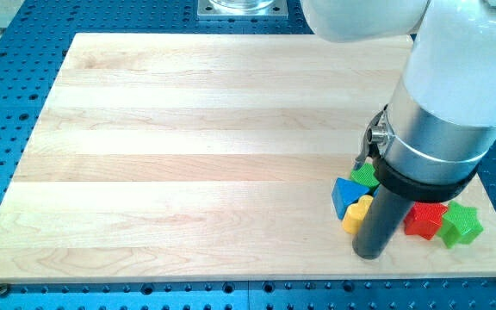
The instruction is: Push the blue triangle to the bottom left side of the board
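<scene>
The blue triangle (345,195) lies on the wooden board (188,155) at the view's lower right. A yellow block (356,215) touches its lower right side. A green block (365,176) sits just above, partly hidden by the arm. My tip (372,253) rests on the board just right of the yellow block and below right of the blue triangle. A red block (424,219) and a green star-shaped block (461,225) lie to the right of the rod.
The arm's large white and silver body (450,95) overhangs the board's right side and hides part of it. The board's bottom edge (248,281) runs close below the tip. A blue perforated table (7,103) surrounds the board.
</scene>
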